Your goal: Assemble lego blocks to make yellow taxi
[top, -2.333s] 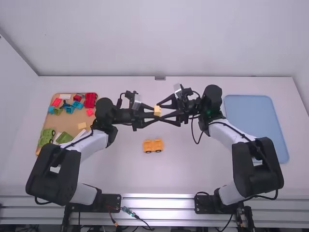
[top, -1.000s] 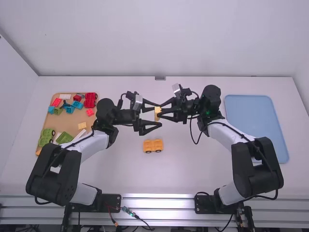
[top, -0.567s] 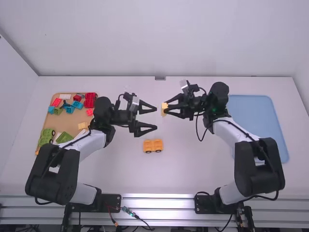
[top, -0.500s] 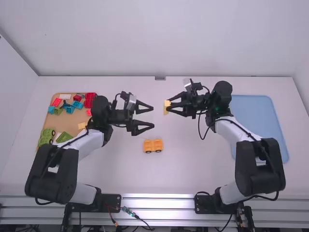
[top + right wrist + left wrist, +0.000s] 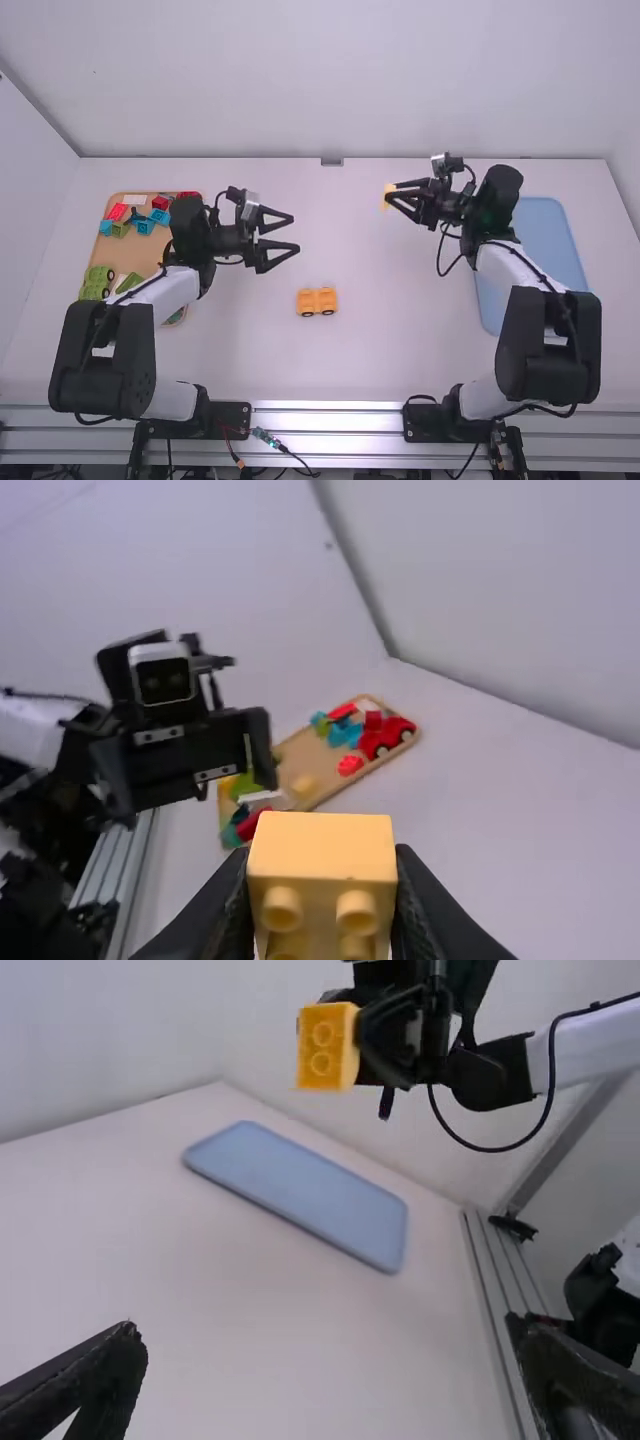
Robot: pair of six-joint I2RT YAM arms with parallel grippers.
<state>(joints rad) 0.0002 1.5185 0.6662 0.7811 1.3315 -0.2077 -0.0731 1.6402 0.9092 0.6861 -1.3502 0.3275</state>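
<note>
Where my right pincer (image 5: pixel 396 194) hangs: raised, right of the middle, toward the far wall.
What it holds: the yellow block (image 5: pixel 322 845), snug between my two fingers, with round studs on the face turned to my wrist camera.
My left pincer (image 5: pixel 295 232): wide apart, nothing between the fingers, raised left of the middle and well apart from the block.
Yellow wheeled piece (image 5: pixel 316 301): on the tabletop (image 5: pixel 400 350) near the middle, closer to my bases than either pincer is, two dark wheels along its near side; nothing is joined on top of it.
Wooden tray (image 5: pixel 140 262): at the left of the tabletop, partly behind my left arm (image 5: pixel 187 230).
On its far part: blue pieces (image 5: pixel 144 227), a white piece (image 5: pixel 134 199) and a red car (image 5: pixel 388 737).
At its left edge: a green wheeled piece (image 5: pixel 97 283).
Also on it: a second yellow block (image 5: pixel 303 785), blurred in my right wrist view.
Blue tray (image 5: pixel 548 245): flat at the right of the tabletop, partly behind my right arm (image 5: pixel 497 205).
</note>
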